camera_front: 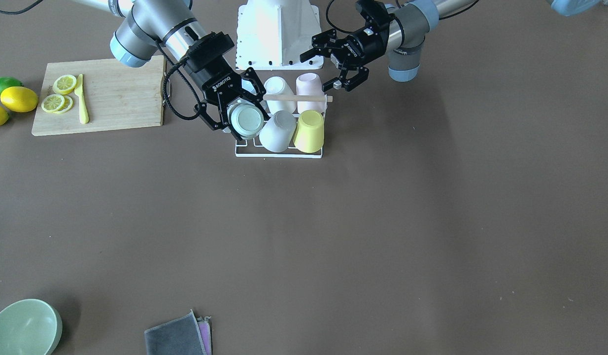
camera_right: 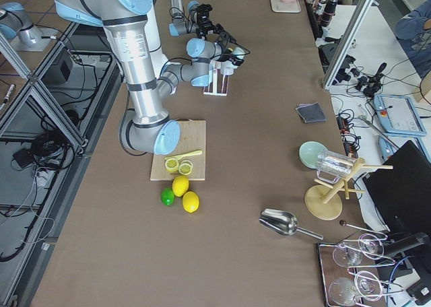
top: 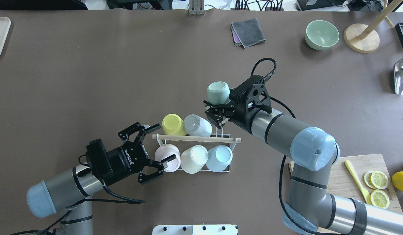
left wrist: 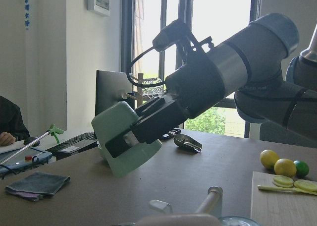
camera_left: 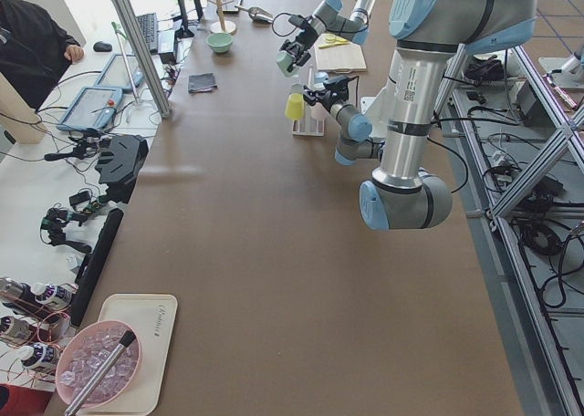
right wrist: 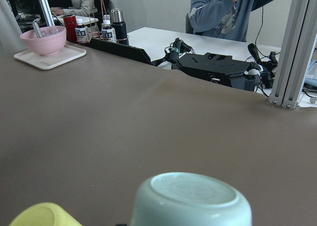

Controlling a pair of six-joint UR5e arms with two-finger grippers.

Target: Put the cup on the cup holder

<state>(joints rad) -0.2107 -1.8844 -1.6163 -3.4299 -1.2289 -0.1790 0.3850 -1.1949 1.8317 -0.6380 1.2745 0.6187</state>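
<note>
The worktop [camera_front: 333, 236] is matt brown, paper-like. The cup [camera_front: 247, 120] looks smooth, satin plastic. The cup holder [camera_front: 279, 156] is white-coated wire, its rod [camera_front: 304, 98] pale wood.

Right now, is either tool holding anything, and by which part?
The right tool holds the pale green cup by its side walls; the left tool is open and empty.

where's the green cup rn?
Overhead view, right of centre: the green cup is tilted in the right gripper, at the cup holder's far right corner, beside the grey cup.

Robot lab: aluminium framing [right wrist: 292, 47], operators' desk [camera_left: 36, 183].
</note>
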